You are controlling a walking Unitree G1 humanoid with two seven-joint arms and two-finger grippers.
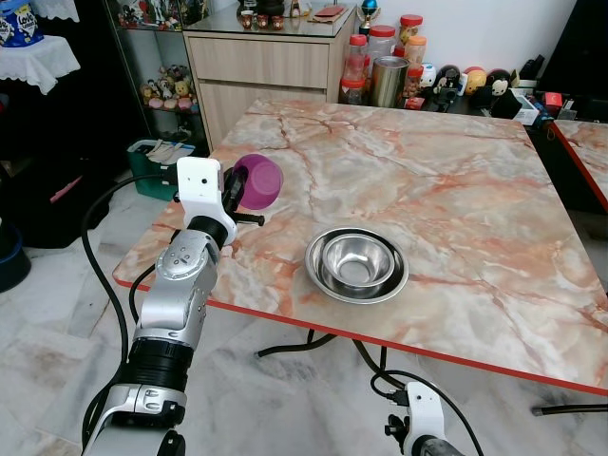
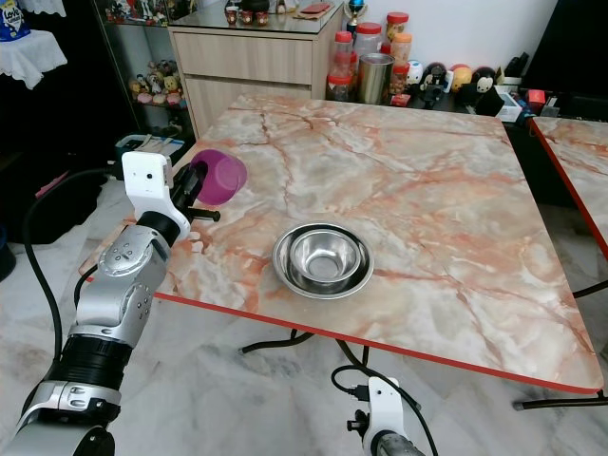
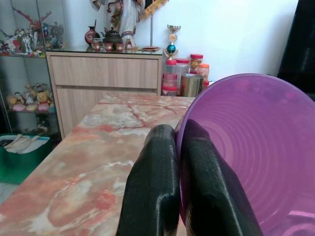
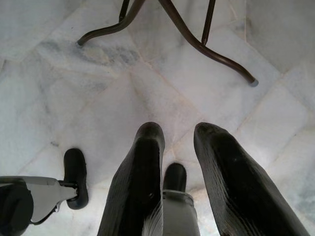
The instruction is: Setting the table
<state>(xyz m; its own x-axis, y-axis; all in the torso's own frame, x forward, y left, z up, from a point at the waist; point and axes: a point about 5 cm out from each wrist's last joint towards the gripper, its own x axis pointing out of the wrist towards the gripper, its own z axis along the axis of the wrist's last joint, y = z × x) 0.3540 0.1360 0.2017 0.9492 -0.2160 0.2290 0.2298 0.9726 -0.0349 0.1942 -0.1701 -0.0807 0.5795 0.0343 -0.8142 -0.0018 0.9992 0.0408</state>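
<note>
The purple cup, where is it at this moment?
The purple cup is held by its rim in the left gripper, tipped on its side above the marble table's near-left part, to the left of the steel bowls.

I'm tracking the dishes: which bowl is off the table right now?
The purple bowl, pinched by its rim in the left gripper above the table's left edge. The two nested steel bowls rest on the tabletop.

Even, bright indoor light with soft shadows; the head views are sharp. In the left wrist view the black fingers [image 3: 157, 191] and purple cup [image 3: 246, 152] between them look slightly soft, perhaps from closeness.
</note>
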